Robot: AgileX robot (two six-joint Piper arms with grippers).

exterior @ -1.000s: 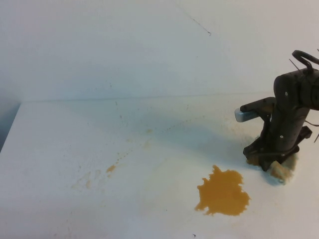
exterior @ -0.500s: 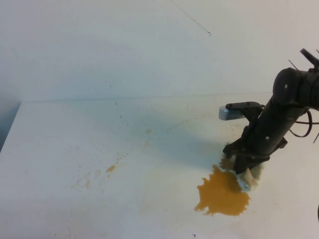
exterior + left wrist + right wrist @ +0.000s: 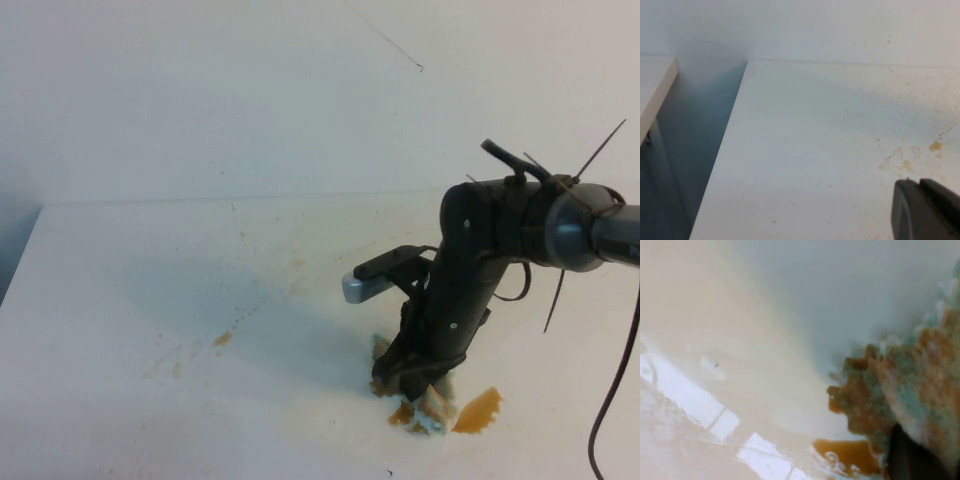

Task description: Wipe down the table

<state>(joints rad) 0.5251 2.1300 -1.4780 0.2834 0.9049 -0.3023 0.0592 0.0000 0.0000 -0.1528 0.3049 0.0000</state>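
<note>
Clamping cloth (image 3: 434,410), right gripper (image 3: 416,386); left gripper (image 3: 927,212) aloft

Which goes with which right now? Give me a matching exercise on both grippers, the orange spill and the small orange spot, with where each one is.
1. right gripper
2. left gripper
3. orange spill
4. small orange spot

a. alone on the table's left half
b. gripping the stained cloth, pressed down near the front right
c. showing just right of the cloth
d. over the table near faint stains, seen only in its own wrist view

Pairs: 1-b, 2-d, 3-c, 4-a.
</note>
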